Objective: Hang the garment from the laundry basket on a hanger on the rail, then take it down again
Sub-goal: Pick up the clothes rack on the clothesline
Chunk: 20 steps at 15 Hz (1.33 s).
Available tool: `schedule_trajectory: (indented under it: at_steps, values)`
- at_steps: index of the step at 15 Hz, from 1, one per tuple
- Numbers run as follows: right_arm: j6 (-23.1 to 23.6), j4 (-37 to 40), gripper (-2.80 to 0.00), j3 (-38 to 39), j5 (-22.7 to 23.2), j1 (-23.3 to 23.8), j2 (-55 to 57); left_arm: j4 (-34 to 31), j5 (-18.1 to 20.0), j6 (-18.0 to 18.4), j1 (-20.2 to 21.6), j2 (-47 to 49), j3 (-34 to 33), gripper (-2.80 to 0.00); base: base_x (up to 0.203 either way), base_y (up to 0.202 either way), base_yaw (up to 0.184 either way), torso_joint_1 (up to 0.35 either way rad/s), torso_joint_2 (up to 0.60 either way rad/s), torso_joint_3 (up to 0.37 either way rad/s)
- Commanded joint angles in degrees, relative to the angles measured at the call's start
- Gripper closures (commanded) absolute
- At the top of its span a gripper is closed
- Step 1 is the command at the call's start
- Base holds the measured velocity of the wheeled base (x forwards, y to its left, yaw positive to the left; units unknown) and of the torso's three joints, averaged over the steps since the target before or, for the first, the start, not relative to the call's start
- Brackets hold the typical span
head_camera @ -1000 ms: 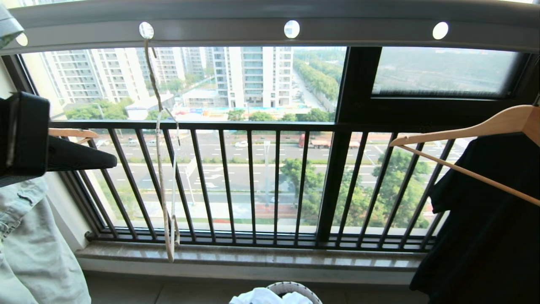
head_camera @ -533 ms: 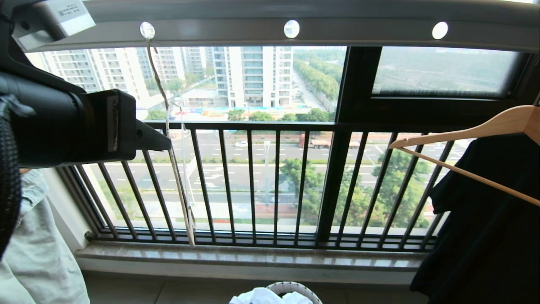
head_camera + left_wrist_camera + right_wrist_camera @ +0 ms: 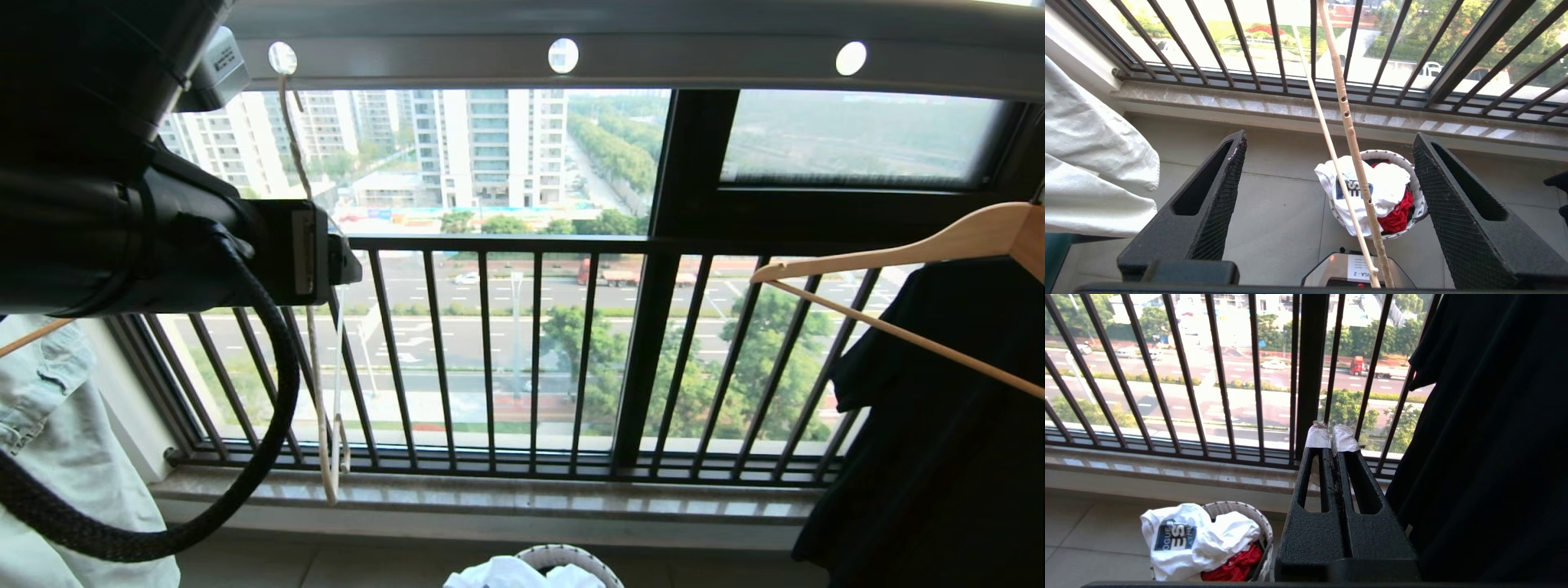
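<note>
1. Since a second ago the left arm has moved across the upper left of the head view; it now covers the corner that showed only a dark block and one fingertip. The left gripper (image 3: 1327, 179) has gone from pressed together to spread wide, holding nothing.
2. The hanger (image 3: 322, 392) hangs by its hook from the leftmost visible hole of the rail (image 3: 702, 57), upright as at first, after tilting half a second ago. In the left wrist view its thin stems run between the spread fingers (image 3: 1208, 204); whether they touch, I cannot tell.
3. The garment (image 3: 1184, 539) lies piled in the laundry basket (image 3: 1245, 510) on the floor below the window sill (image 3: 490, 490), draped over the basket's rim above a red cloth (image 3: 1237, 563).
4. The right gripper (image 3: 1331, 441) sits low by the window railing (image 3: 506, 245), fingers pressed together and empty.
5. Open rail stretches between the hanger and a wooden hanger (image 3: 922, 253) carrying a black garment (image 3: 931, 441) at the right edge. A pale garment (image 3: 57, 457) crowds the left edge beneath the arm.
</note>
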State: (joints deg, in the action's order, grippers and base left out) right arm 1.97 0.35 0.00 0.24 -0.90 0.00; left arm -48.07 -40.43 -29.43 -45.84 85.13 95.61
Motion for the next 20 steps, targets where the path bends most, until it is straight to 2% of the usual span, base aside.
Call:
schedule_trajectory:
  at_steps: [1,3,7,12,17,20]
  values:
    - [0.0,0.0,0.0,0.0,0.0,0.0,0.0,-0.3,-2.0,-0.3,0.0,2.8,-0.2,-2.8,0.0,0.0,0.0,0.0,0.0,0.0]
    - [0.0,0.0,0.0,0.0,0.0,0.0,0.1,-0.2,-3.8,-0.6,0.0,4.6,-0.4,-2.8,0.0,0.0,0.0,0.0,0.0,0.0]
    - [0.0,0.0,0.0,0.0,0.0,0.0,0.0,4.6,-4.0,-1.5,0.4,6.4,-0.4,-2.8,0.0,0.0,0.0,0.0,0.0,0.0]
    - [0.0,0.0,0.0,0.0,0.0,0.0,0.0,4.6,-4.0,-3.9,2.6,7.2,-1.3,-2.8,0.0,0.0,0.0,0.0,0.0,0.0]
    - [0.0,0.0,0.0,0.0,0.0,0.0,0.0,4.6,-4.0,-6.1,2.9,7.4,-2.9,-2.8,0.0,0.0,0.0,0.0,0.0,0.0]
    - [0.0,0.0,0.0,0.0,0.0,0.0,0.0,4.6,-4.0,-6.2,2.9,7.8,-3.2,-2.8,0.0,0.0,0.0,0.0,0.0,0.0]
